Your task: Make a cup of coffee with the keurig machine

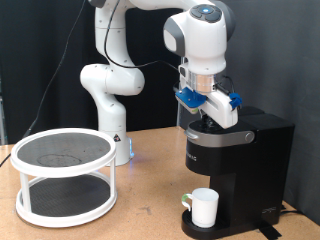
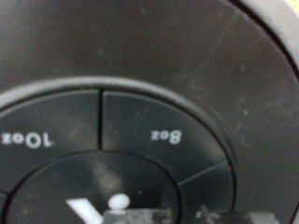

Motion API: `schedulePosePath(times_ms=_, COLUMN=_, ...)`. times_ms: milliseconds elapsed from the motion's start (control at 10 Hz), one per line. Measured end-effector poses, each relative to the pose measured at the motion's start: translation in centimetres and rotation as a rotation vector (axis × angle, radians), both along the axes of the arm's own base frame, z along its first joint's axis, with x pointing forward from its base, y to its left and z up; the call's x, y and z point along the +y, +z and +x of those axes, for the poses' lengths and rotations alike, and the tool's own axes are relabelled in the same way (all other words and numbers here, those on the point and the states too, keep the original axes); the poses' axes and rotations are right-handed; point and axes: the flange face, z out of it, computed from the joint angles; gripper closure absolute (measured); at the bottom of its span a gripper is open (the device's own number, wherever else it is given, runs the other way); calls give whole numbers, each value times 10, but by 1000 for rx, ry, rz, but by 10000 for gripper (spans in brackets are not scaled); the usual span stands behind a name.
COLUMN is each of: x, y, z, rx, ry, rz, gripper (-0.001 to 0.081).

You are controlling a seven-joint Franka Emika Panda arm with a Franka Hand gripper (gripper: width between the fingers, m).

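The black keurig machine (image 1: 245, 150) stands at the exterior view's right. The white cup (image 1: 204, 206) with its green handle stands upright on the machine's round drip base, under the spout. My gripper (image 1: 211, 118) is right down on the machine's closed top lid, its fingers hidden behind the hand and its blue mounts. The wrist view is filled, very close, by the top panel (image 2: 187, 56) with its "8oz" button (image 2: 166, 133) and "10oz" button (image 2: 37, 138). My blurred fingertips (image 2: 117, 202) show close together, with nothing between them.
A white two-tier round rack (image 1: 64, 176) with dark mesh shelves stands at the exterior view's left on the wooden table (image 1: 150, 215). The arm's white base (image 1: 110, 110) stands behind it, before a black curtain.
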Motion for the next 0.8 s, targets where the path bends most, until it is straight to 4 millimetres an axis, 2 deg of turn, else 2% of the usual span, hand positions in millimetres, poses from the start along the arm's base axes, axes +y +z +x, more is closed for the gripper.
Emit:
schedulePosePath(times_ms=200, x=2, y=1, z=-4, rx=-43, ry=38, rz=18, gripper=806)
schedulePosePath(times_ms=400, x=6, y=1, z=-17, rx=-119, ry=75, rz=69, gripper=806)
schedulePosePath(times_ms=800, x=0, y=24, z=-49, rx=-230, ry=44, rz=62, gripper=806)
